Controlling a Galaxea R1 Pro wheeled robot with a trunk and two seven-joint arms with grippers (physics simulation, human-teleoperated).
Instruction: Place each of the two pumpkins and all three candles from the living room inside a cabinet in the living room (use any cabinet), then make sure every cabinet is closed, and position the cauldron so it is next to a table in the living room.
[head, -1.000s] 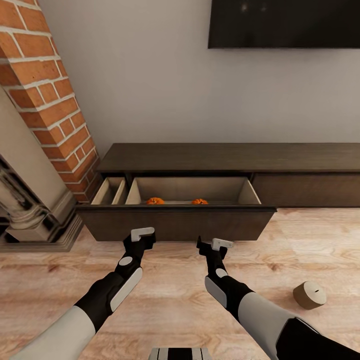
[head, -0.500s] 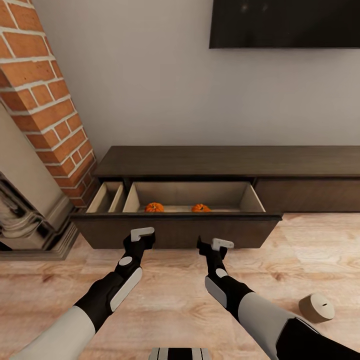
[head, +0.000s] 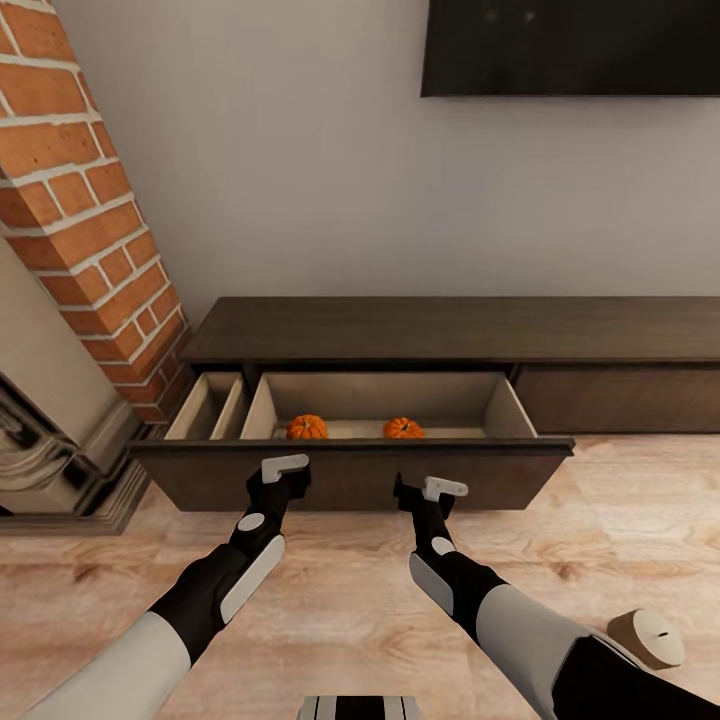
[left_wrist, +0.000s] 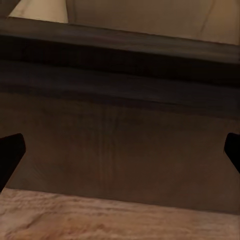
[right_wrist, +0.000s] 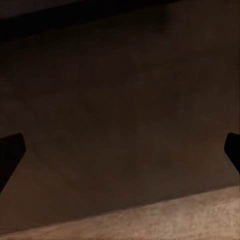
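Two pumpkins sit in the cabinet's pulled-out drawer, whose front blocks both grippers, left and right, jaws spread wide, while a candle lies on the floor right of the right arm.

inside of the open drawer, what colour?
Pale tan, against the dark-brown drawer front; the drawer interior shows best in the head view.

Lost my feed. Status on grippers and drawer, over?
Both grippers, left and right, open and empty at the drawer front. Drawer open, two pumpkins inside. One candle on the floor, right.
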